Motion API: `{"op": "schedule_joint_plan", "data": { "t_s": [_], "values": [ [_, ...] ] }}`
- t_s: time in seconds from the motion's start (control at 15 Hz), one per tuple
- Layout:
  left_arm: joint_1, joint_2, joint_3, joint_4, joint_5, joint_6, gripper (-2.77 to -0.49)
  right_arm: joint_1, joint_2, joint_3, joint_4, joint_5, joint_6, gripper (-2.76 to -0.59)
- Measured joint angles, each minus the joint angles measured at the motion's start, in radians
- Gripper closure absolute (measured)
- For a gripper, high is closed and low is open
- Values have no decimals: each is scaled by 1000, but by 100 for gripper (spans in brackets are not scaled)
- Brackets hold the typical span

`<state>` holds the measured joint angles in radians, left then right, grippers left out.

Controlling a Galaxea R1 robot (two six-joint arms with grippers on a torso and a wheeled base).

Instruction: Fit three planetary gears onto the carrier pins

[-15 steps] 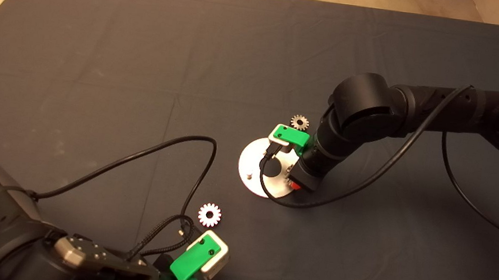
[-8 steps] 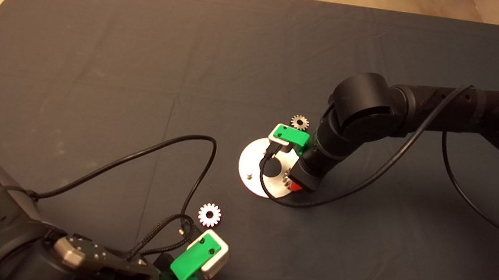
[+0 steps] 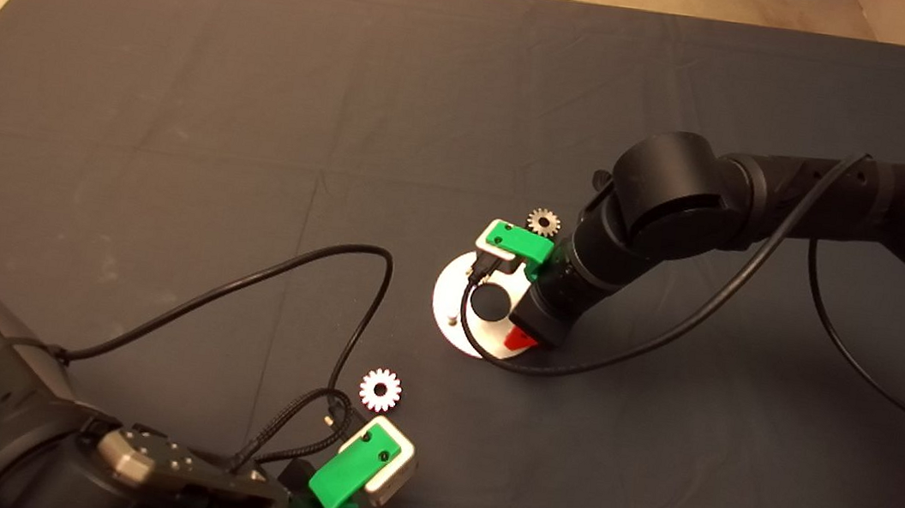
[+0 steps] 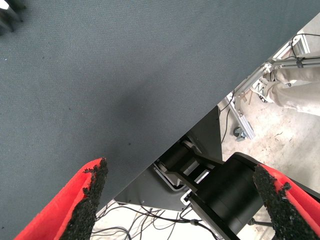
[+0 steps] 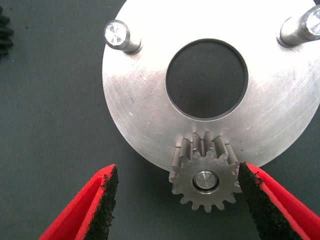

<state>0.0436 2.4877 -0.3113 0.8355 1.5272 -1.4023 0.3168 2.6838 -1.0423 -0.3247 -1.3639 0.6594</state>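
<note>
My right gripper [image 5: 177,205] hangs over the round metal disc [image 3: 450,310] near the middle of the dark mat [image 3: 180,82], and its two red fingers [image 5: 87,210] stand wide apart and hold nothing. In the right wrist view one small gear [image 5: 204,176] sits on a pin [image 5: 205,180] at the rim of the disc, between my two black pads; one pad is close beside its teeth, and the other pad is clearly apart from it. The end of the pin shows through the hole of the gear, and part of the gear reaches out over the rim of the disc. The two other pins [image 5: 119,36] on the disc are bare, one at each side of the large centre hole. In the head view my arm covers a part of the disc, so the gear on the pin does not show there. A second gear [image 3: 544,221], a dark one, lies flat on the mat just beyond the disc and close to my wrist. A third gear [image 3: 380,389], very bright, lies on the mat nearer to the front edge, well apart from the disc and near my left gripper [image 3: 357,471]. This left gripper waits at the lower left of the head view; its fingers [image 4: 75,207] are also wide open, over the edge of the mat, with nothing between them.
</note>
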Motion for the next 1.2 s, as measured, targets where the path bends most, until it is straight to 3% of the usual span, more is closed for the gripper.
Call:
{"op": "schedule_joint_plan", "data": {
  "t_s": [0.13, 0.2, 0.33, 0.53, 0.67, 0.8, 1.2],
  "values": [
    [0, 0, 0, 0, 0, 0, -207, 3, -18, 0, 0, 34, 0, -176],
    [0, 0, 0, 0, 0, 0, -207, 10, -29, -1, 0, 41, 0, -177],
    [0, 0, 0, 0, 0, 0, -207, 26, -44, -34, 0, 41, 0, -189],
    [0, 0, 0, 0, 0, 0, -207, 47, -61, -71, 0, 32, 0, -189],
    [0, 0, 0, 2, 0, 0, -207, 50, -59, -85, 0, 33, -1, -204],
    [0, 0, 0, 2, 0, 0, -207, 52, -49, -147, 0, 34, -7, -206],
    [0, 0, 0, 3, 0, 0, -207, 52, -39, -258, 0, 34, -94, -206]
  ]
}}
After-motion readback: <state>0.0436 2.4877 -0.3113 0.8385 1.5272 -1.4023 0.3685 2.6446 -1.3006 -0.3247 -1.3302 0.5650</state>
